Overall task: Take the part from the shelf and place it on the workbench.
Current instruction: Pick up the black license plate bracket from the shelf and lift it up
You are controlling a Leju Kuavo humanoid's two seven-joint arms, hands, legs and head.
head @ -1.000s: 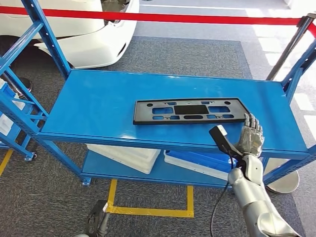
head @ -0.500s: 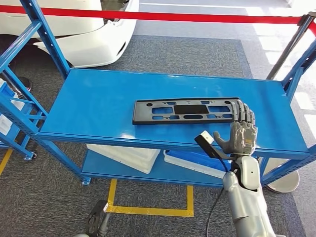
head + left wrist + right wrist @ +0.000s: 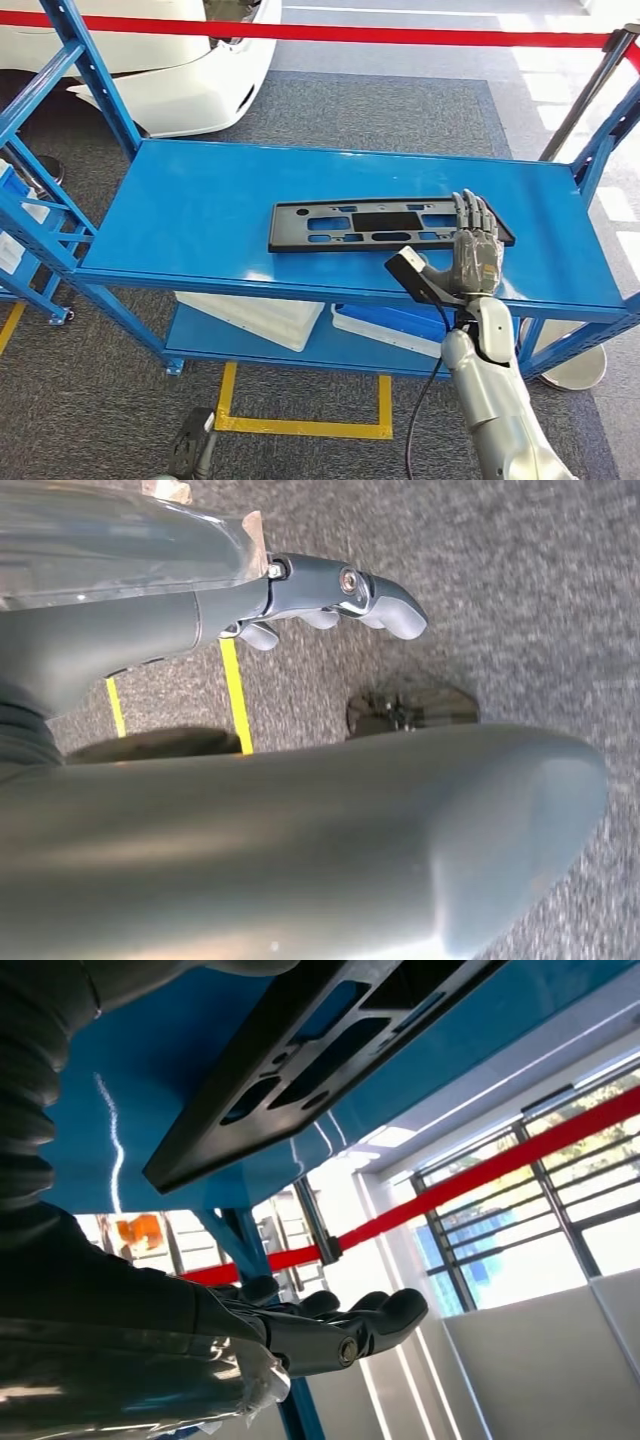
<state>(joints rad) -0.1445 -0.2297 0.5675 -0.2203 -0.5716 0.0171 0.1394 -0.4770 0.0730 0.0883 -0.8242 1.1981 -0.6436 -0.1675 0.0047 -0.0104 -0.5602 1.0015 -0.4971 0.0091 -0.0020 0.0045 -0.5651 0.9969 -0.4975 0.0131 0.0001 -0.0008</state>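
The part is a long black plastic plate with cut-outs (image 3: 362, 222), and it lies flat on the blue shelf's top board (image 3: 204, 210). My right hand (image 3: 474, 250) is over the plate's right end, fingers stretched out and apart, holding nothing. In the right wrist view the dark fingers (image 3: 340, 1325) stand off from the plate (image 3: 302, 1060), with a gap between them. My left hand (image 3: 332, 590) hangs low over the grey carpet, its fingers loosely extended and holding nothing.
Blue uprights (image 3: 90, 70) frame the shelf on both sides. White trays (image 3: 249, 315) and a blue-and-white tray (image 3: 392, 330) sit on the lower board. A white car bumper (image 3: 189, 70) and red barrier tape (image 3: 377, 35) lie beyond. Yellow floor marking (image 3: 302, 428) runs below.
My right hand has moved left and farther over the shelf, from beside the plate's right end to above it. The plate has not moved.
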